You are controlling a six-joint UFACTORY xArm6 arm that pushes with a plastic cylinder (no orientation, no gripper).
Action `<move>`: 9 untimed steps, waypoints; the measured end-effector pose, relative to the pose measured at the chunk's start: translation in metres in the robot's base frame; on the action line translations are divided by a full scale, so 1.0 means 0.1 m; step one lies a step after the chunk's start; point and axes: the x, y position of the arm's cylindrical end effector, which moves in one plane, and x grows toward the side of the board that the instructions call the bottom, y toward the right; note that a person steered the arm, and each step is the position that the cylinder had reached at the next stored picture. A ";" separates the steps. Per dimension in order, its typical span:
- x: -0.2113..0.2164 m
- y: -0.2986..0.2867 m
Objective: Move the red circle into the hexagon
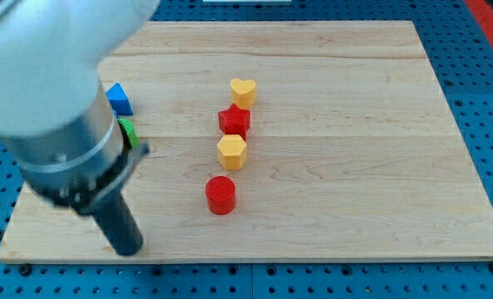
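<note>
Sitting just below yellow hexagon (231, 152), small gap between: red circle (220, 195), board's lower middle. Tip (128, 247) lies well to view's left, slightly lower (bare rod, holds nothing). Push needs approach from beneath circle, upward.

We work on a pale wooden board (354, 124) with visible plank seams, and it rests on a blue perforated surface (479, 50). Near the middle of the board four blocks stand in a loose line running from far to near: a yellow heart (243, 91), a red star (234, 121) touching it, a yellow hexagon (231, 152) just beside the star, and a red circle (220, 195) a little apart at the near end. Towards the left edge we see a blue block (119, 99) and, just nearer, a green block (128, 131) partly hidden, its shape unclear. Our tip (128, 247) rests at the near left, well apart from the red circle.
</note>
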 end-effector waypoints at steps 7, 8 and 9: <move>-0.50 1.46; -0.87 1.53; -1.18 1.14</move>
